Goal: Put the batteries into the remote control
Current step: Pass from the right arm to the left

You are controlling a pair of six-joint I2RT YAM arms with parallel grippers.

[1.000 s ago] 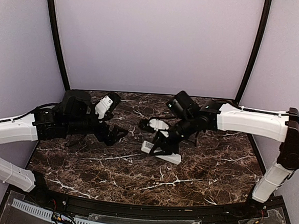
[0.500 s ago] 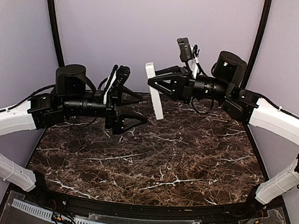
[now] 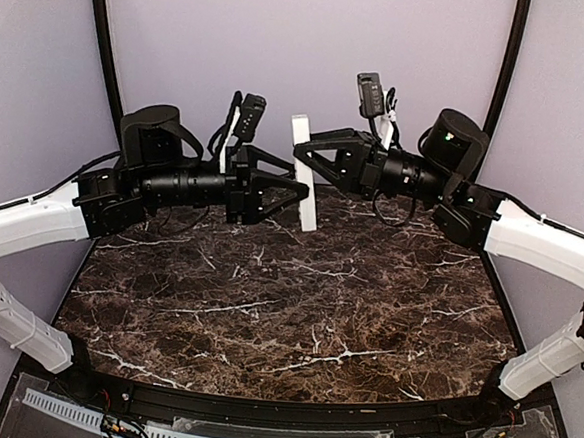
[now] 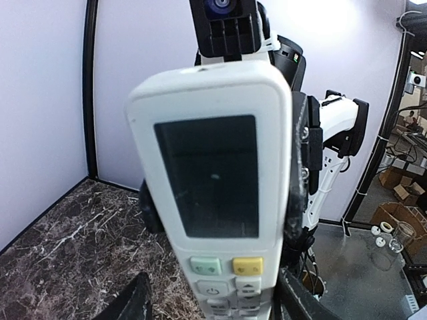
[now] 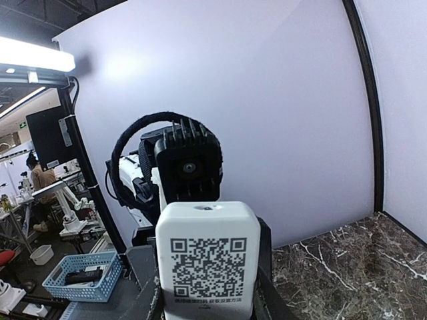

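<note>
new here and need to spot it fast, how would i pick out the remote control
Look above the back of the marble table, at mid-width. The remote control is the upright white bar in the right hand; it alone has a dark display and a QR sticker.
</note>
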